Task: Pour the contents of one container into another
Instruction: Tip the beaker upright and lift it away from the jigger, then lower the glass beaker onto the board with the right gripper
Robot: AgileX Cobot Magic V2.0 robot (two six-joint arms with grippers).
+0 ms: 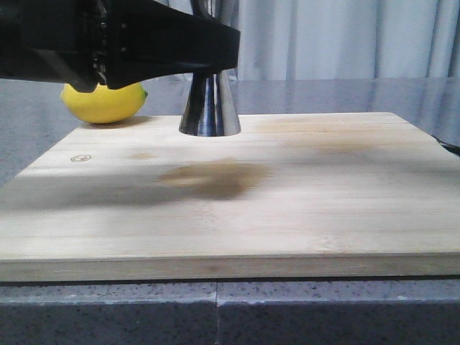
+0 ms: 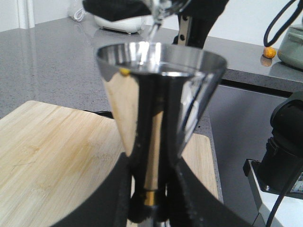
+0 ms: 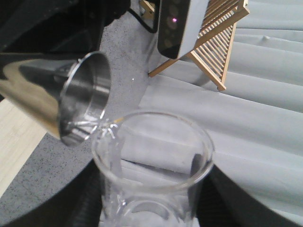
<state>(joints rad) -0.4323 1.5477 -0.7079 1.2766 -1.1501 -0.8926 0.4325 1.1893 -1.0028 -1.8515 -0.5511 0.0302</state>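
Note:
The steel jigger (image 1: 209, 108) is held upright above the wooden board (image 1: 287, 194). My left gripper (image 2: 152, 189) is shut on the jigger (image 2: 158, 94) at its brass-banded waist, one black finger on each side. My right gripper (image 3: 151, 201) is shut on the clear glass beaker (image 3: 151, 156), which is tipped with its lip at the jigger's open mouth (image 3: 85, 101). In the left wrist view the beaker's rim (image 2: 163, 8) hangs over the cup and a thin clear stream (image 2: 152, 32) runs into it. The front view hides the beaker and the right gripper.
A yellow lemon (image 1: 104, 102) lies just off the board's far left corner. The left arm (image 1: 115, 39) spans the top left of the front view. A wooden rack (image 3: 213, 42) and a black device (image 3: 177, 26) lie beyond the beaker. Appliances (image 2: 292, 45) stand on the far counter.

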